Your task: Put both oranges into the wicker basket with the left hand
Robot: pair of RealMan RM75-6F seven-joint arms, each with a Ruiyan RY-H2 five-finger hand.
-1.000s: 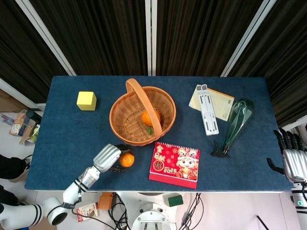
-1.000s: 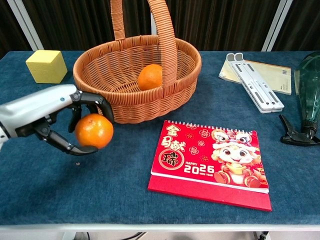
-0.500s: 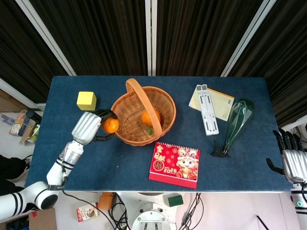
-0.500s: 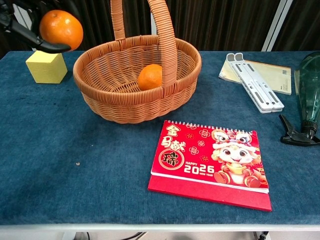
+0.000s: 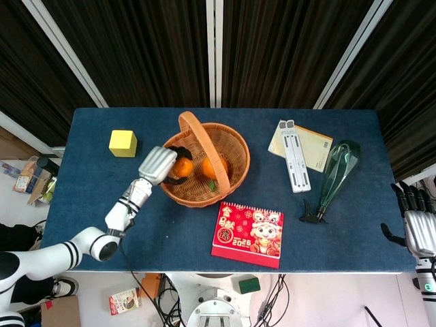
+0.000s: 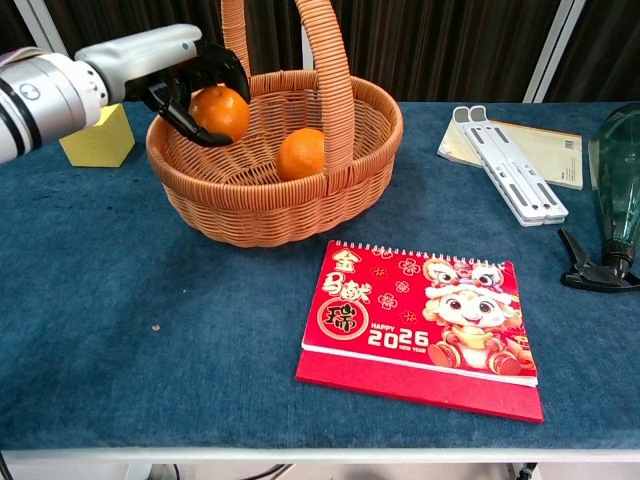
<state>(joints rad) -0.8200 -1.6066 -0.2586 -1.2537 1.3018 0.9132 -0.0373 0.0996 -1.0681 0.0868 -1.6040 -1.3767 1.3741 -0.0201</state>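
Note:
My left hand (image 5: pixel 159 163) (image 6: pixel 165 68) grips an orange (image 5: pixel 182 167) (image 6: pixel 219 110) and holds it over the left part of the wicker basket (image 5: pixel 178 188) (image 6: pixel 260 210), just inside its rim. A second orange (image 5: pixel 213 167) (image 6: pixel 301 153) lies on the basket's floor, under the tall handle (image 6: pixel 335 75). My right hand (image 5: pixel 417 228) hangs beyond the table's right edge with its fingers apart and nothing in it; only the head view shows it.
A yellow cube (image 5: pixel 122 143) (image 6: pixel 98 138) sits left of the basket. A red 2026 calendar (image 5: pixel 248 234) (image 6: pixel 425 328) lies in front of it. To the right are a white folding stand on a notebook (image 5: pixel 297 153) (image 6: pixel 505 165) and a green spray bottle (image 5: pixel 336 174) (image 6: pixel 617 190).
The left hand rose from the table's front with the orange, then swung right over the basket's rim. The right hand stayed where it was.

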